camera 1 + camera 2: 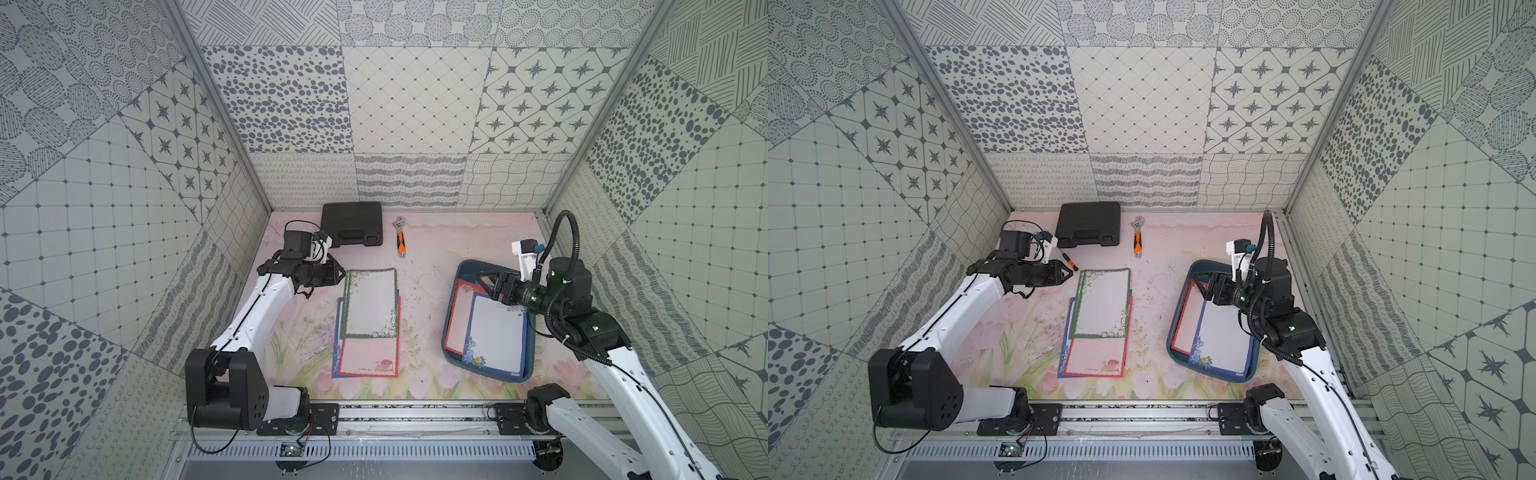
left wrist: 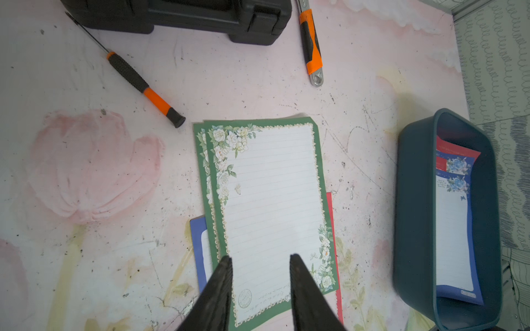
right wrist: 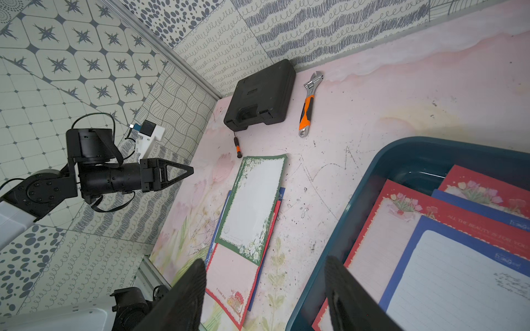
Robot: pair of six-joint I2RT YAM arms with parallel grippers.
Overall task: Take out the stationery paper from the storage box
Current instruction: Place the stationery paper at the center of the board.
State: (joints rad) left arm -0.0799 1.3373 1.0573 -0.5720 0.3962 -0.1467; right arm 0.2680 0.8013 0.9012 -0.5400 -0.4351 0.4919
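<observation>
Looks like mid-job to me. Some of the stationery paper (image 1: 496, 332) is still in the storage box (image 1: 467, 272) over on the right. The rest sits in a loose pile (image 1: 365, 353) on the table (image 1: 428, 291) in the middle, with a green-bordered sheet (image 1: 371, 303) on top and red and blue ones poking out underneath.

The right gripper (image 1: 486, 286) hangs over the far end of the box, jaws wide apart with nothing in them, so I'd say it's lining up for the next sheet. The left gripper (image 2: 261, 257) hovers by the far left corner of the pile, jaws partly apart, also empty.

Next move is the fiddly bit (thin paper lying flat inside a walled tray). It has to come down on the far edge of the top sheet, get one finger under it and pinch only that one without dragging the ones below.

What's in the box: a blue-bordered sheet (image 3: 459, 272) on top, with a white lined middle and blue flowers at its near corner. It lies a bit askew over a red-bordered sheet (image 3: 378, 243) with tulips. More red and blue edges show at the far end.
</observation>
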